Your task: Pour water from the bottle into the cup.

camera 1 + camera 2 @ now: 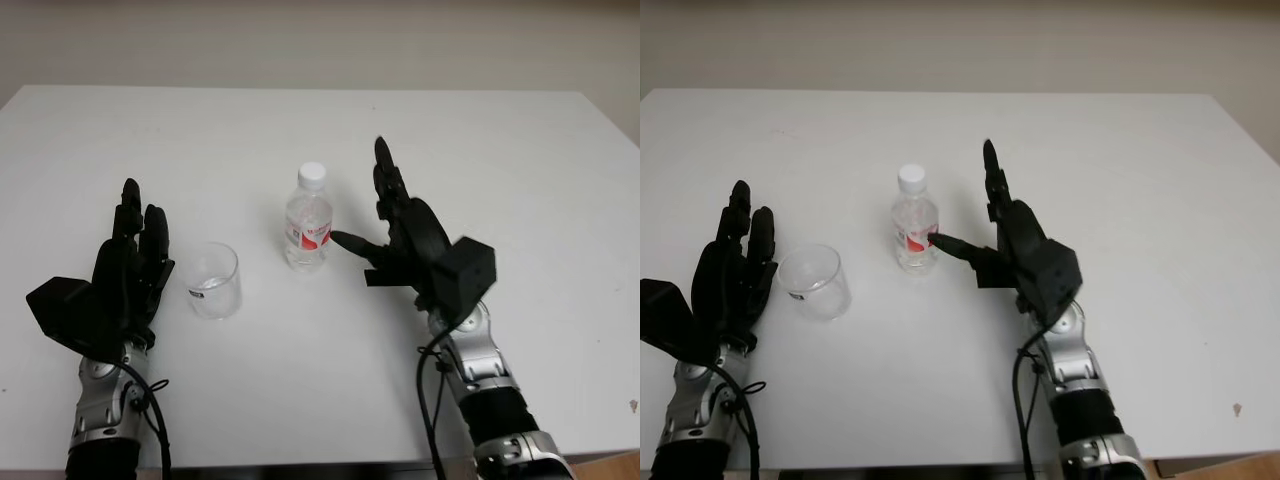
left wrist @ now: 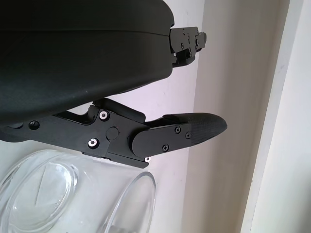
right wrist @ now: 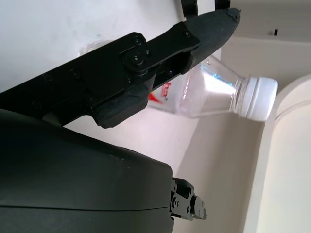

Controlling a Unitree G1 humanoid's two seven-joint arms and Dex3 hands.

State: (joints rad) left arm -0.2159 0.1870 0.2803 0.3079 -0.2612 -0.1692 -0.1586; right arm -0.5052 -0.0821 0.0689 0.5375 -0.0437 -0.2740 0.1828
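Bottle: one small clear plastic bottle (image 1: 307, 220) stands upright near the middle of the white table (image 1: 500, 150), with a white screw cap (image 1: 313, 175) still on top.
Bottle label: a red and white band wraps the lower half of the body; the right wrist view shows a scrap of red lettering on it, too partial to read.
Bottle contents: the body looks clear throughout; the water level cannot be told.
Cup: one clear, empty-looking cup (image 1: 214, 280) stands upright on the table, to the left of the bottle and a little nearer the robot, apart from it.
Cup marking: a small dark sticker or print shows low on its wall, not readable.
Right hand: the right hand (image 1: 405, 232) is open and holds nothing; it hovers just right of the bottle, one finger pointing at the label and nearly touching it, the others raised toward the far edge.
Left hand: the left hand (image 1: 125, 275) is open and holds nothing; it sits just left of the cup, close beside the wall but not gripping it.
Count: one bottle, one cup, two hands.
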